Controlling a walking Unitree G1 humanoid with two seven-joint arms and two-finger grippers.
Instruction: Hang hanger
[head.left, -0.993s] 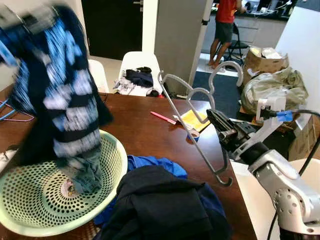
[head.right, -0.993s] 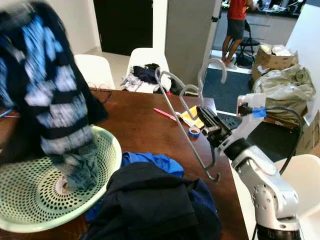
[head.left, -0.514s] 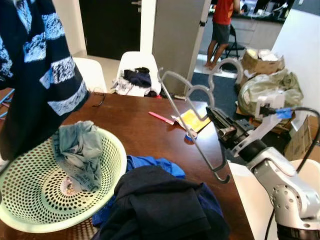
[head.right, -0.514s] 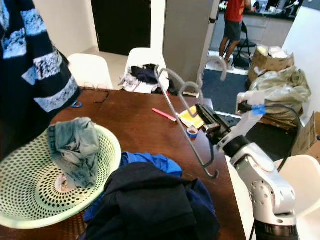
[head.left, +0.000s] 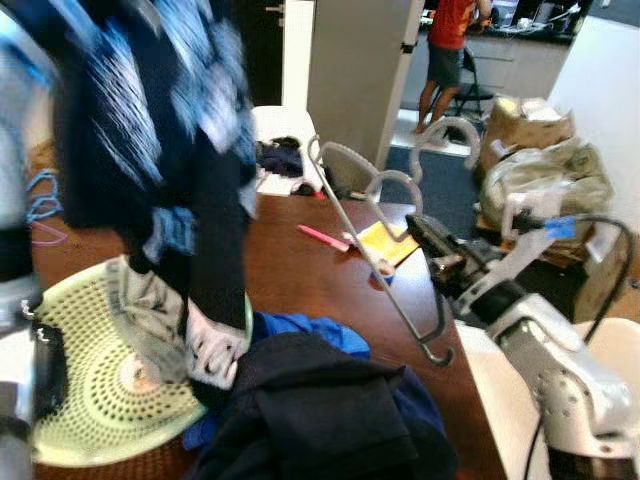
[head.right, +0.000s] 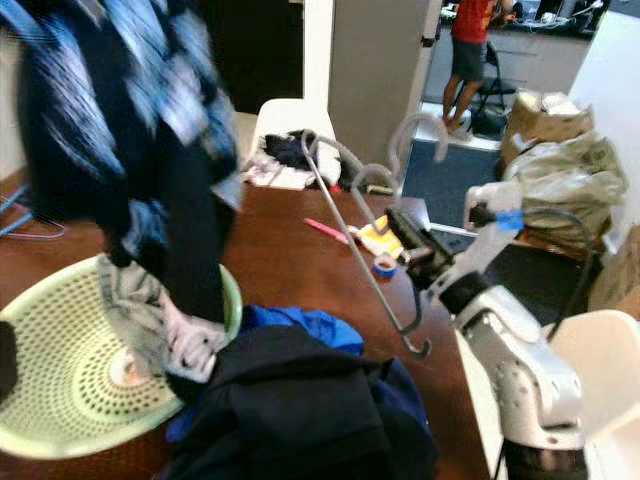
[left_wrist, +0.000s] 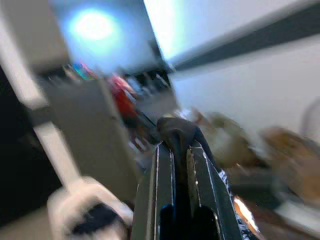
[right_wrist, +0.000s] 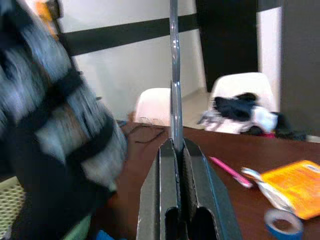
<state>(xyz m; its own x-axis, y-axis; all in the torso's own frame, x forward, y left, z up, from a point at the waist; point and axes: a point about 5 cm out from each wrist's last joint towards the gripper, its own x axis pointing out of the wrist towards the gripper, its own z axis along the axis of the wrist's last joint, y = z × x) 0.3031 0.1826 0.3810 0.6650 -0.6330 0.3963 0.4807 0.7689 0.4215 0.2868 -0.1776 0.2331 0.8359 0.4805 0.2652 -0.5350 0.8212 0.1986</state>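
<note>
Above table (head.left: 300, 270), hanger (head.left: 375, 245) in right gripper (head.left: 425, 238)

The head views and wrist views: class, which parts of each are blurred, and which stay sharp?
Left eye view: the striped garment is motion-smeared, the grey hanger crisper. Left wrist view: background streaked, the left gripper sharper, pinching dark cloth. Right wrist view: the right gripper and pink pen are fairly clear, garment blurred.

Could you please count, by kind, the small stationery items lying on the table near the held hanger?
Pink pen: 1
Blue tape roll: 1
Yellow packet: 1
Total: 3
</note>
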